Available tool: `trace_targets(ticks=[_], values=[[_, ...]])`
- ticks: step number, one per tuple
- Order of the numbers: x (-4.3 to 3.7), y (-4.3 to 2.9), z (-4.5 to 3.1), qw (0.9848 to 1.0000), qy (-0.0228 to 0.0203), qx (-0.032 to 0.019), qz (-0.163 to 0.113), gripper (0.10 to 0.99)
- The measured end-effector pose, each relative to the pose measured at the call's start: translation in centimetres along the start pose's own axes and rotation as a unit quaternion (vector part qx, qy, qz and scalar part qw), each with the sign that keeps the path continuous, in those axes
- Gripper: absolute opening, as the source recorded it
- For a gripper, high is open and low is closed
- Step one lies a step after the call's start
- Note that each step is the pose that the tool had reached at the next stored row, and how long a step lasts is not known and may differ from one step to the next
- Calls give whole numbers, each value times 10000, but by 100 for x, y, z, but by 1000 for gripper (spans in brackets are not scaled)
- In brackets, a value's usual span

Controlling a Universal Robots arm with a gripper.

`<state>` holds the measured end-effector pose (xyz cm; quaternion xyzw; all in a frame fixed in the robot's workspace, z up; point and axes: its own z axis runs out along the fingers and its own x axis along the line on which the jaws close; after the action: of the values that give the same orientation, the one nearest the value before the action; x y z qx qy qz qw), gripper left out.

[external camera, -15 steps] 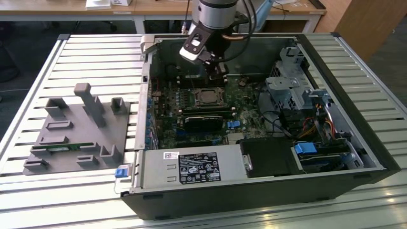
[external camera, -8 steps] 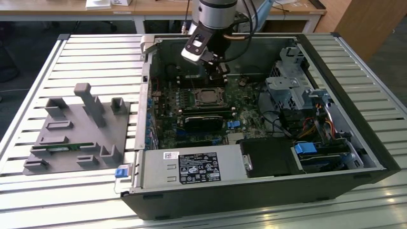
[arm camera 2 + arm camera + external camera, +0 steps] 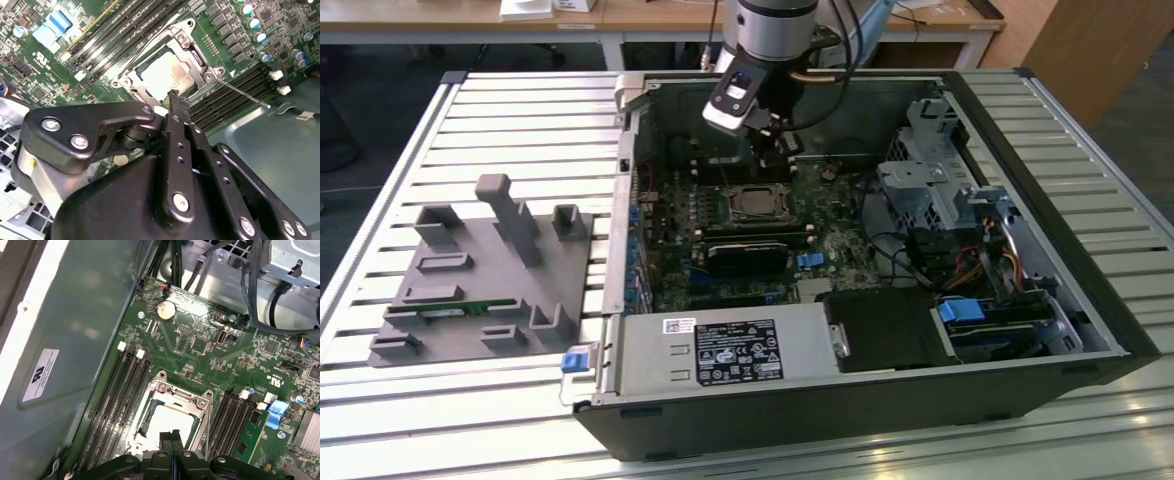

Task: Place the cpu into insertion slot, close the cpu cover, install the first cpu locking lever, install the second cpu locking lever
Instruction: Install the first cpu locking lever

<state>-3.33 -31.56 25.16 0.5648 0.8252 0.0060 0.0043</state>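
Observation:
The cpu (image 3: 162, 75) lies flat in its socket on the green motherboard, its silver-grey top showing through the opening of the cpu cover (image 3: 196, 54). The cover lies down over it. In the first wrist view the cpu (image 3: 167, 421) and cover (image 3: 181, 392) sit just beyond my fingertips. A thin metal locking lever (image 3: 245, 94) sticks out from one socket corner over the memory slots. My gripper (image 3: 173, 96) is shut with nothing in it, its tip close over the socket's edge. In the exterior view the gripper (image 3: 778, 158) hangs just behind the socket (image 3: 754, 203).
Black memory slots (image 3: 112, 400) flank the socket on both sides. The open computer case (image 3: 1067, 300) holds a drive cage, cables and a power supply (image 3: 720, 352). A grey fixture block (image 3: 487, 280) stands on the slatted table at the exterior view's left.

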Motion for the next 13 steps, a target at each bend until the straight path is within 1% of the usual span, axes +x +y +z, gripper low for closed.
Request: trace_targets(ticks=[13], values=[[0,0,0,9996,4,0,-277,106]])
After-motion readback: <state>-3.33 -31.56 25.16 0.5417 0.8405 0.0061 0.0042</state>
